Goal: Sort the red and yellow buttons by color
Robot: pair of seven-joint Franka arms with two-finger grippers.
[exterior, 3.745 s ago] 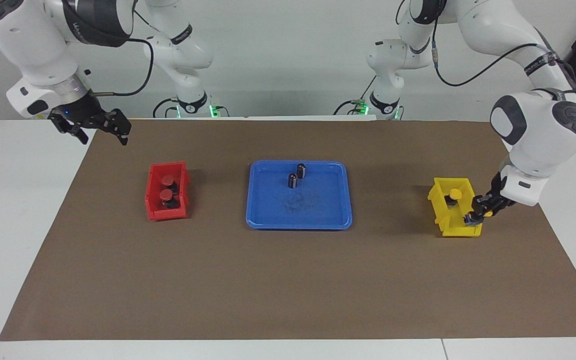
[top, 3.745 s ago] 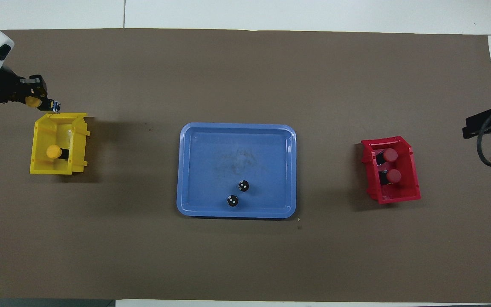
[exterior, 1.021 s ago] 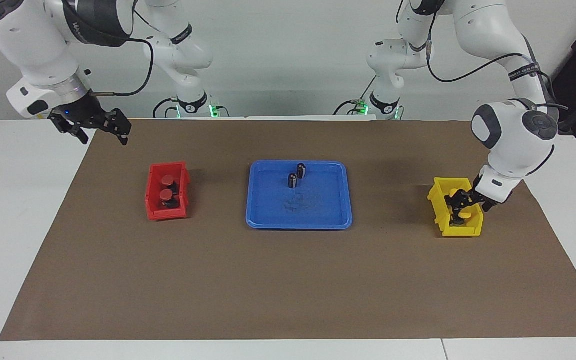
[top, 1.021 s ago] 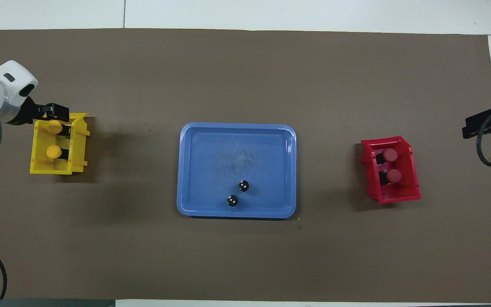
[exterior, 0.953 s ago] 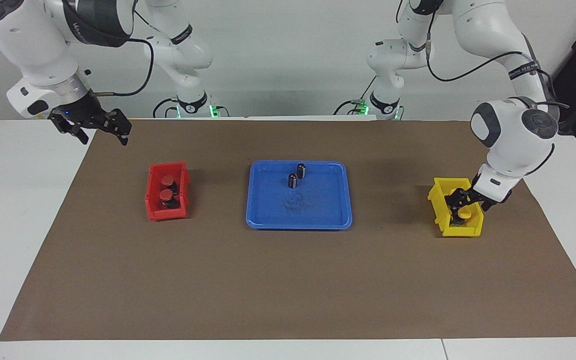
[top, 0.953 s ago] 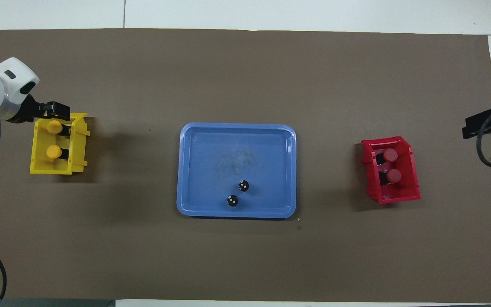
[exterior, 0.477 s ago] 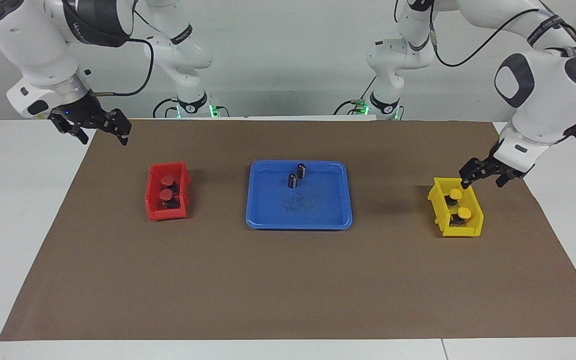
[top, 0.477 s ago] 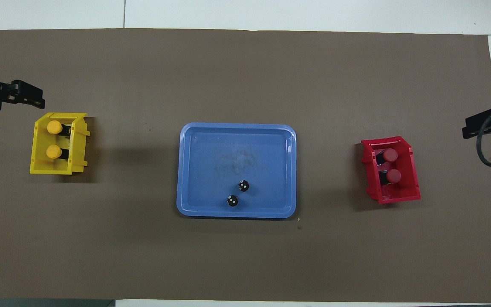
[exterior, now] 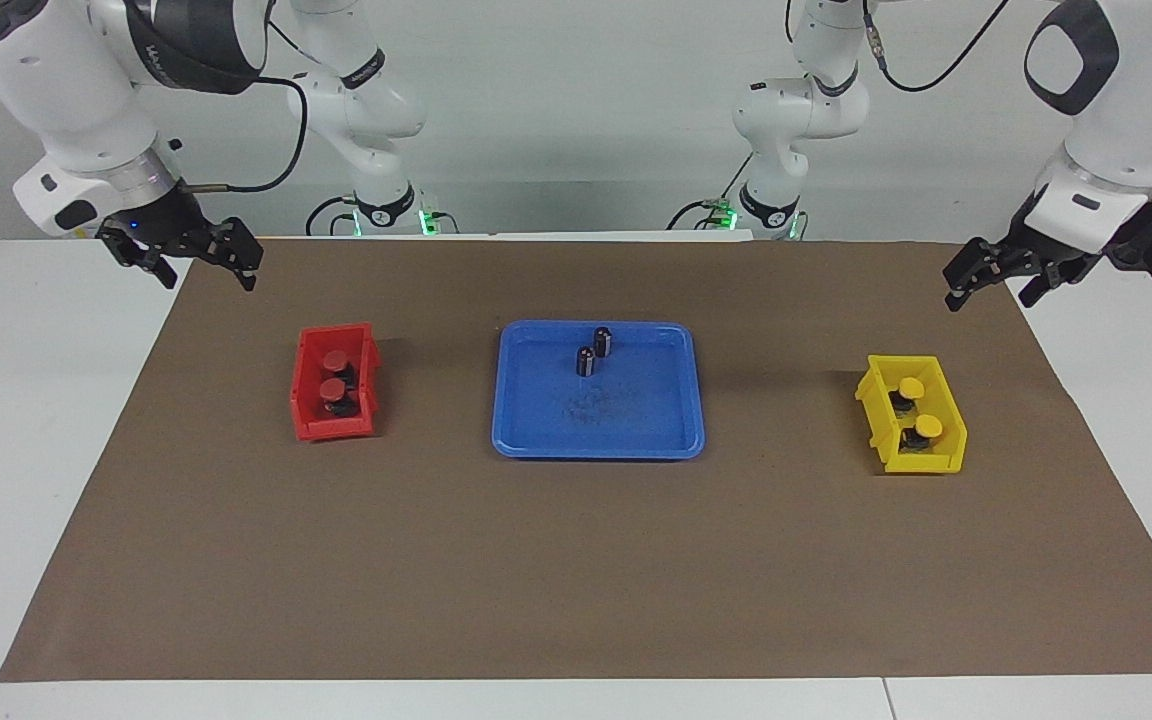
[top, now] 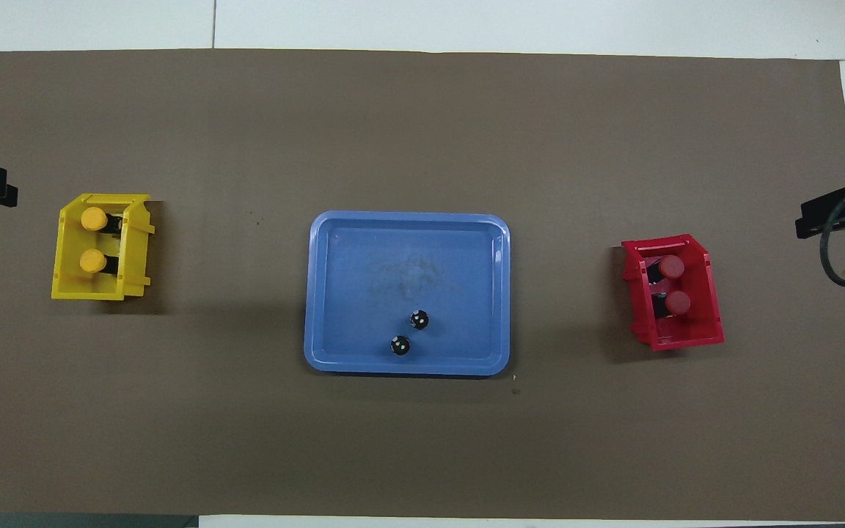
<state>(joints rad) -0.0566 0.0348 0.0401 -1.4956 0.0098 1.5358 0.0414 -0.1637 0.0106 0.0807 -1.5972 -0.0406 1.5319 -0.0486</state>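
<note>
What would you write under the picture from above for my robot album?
Two yellow buttons in the yellow bin, two red buttons in the red bin, blue tray between them.

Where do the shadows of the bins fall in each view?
Facing view: a soft shadow lies beside the red bin and the yellow bin, toward the blue tray. Overhead view: the same, faint and blurred at its edges.

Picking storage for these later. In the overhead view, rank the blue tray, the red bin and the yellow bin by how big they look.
1. blue tray, clearly largest.
2. red bin and yellow bin: look about alike, so no ranking between them.
</note>
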